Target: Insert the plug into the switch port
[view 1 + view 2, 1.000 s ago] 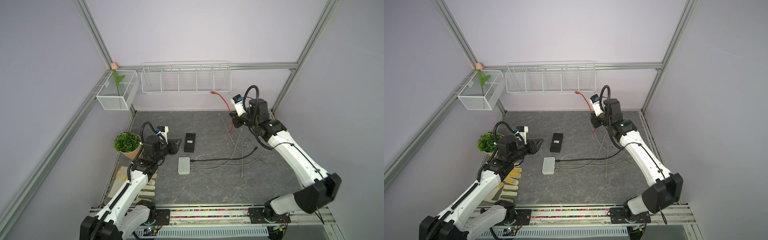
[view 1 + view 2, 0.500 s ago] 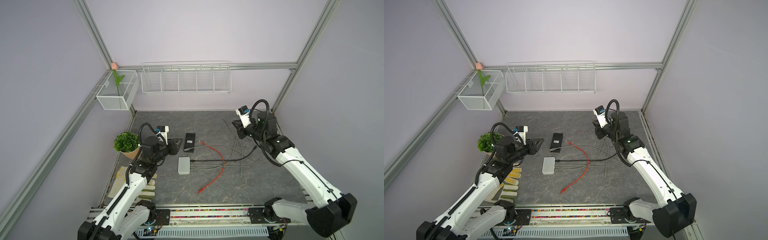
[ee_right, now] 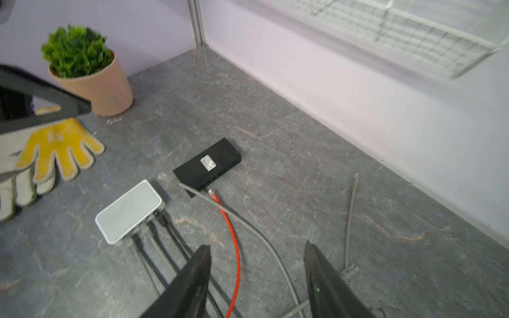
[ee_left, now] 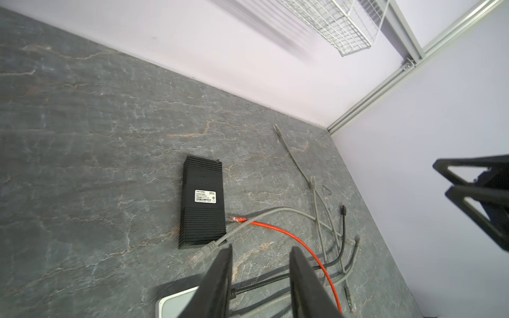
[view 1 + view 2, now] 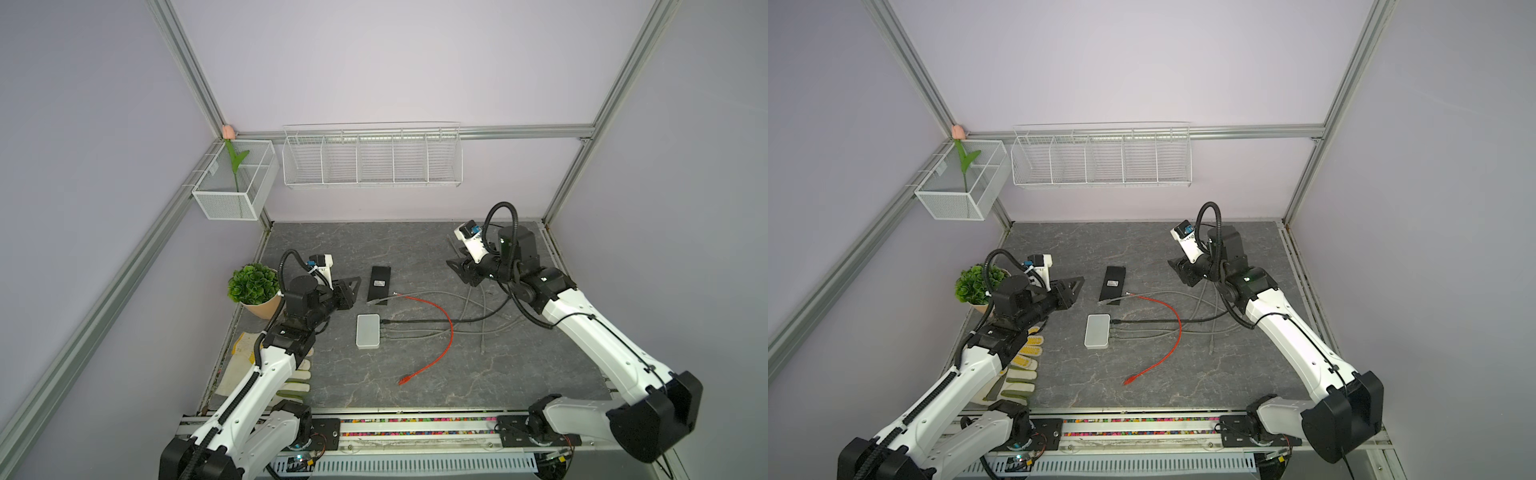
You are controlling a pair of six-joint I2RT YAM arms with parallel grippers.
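left gripper point(image 4: 261, 247): jaws are held apart, nothing is gripped | right gripper point(image 3: 256, 245): jaws are spread wide, nothing is gripped | red cable point(image 5: 450, 330): is laid loose on the table point(image 5: 415, 249) | plug point(image 4: 237, 219): is seen just beside the black switch point(image 4: 202, 203), not inserted | white box point(image 5: 368, 330): other cables are plugged in

Diffuse, even light fills the enclosure. Soft, short shadows are thrown beside the black cable point(image 3: 164, 221) on the grey marbled counter point(image 3: 303, 165). The white wire basket point(image 3: 385, 27) is smeared by blur in the right wrist view.
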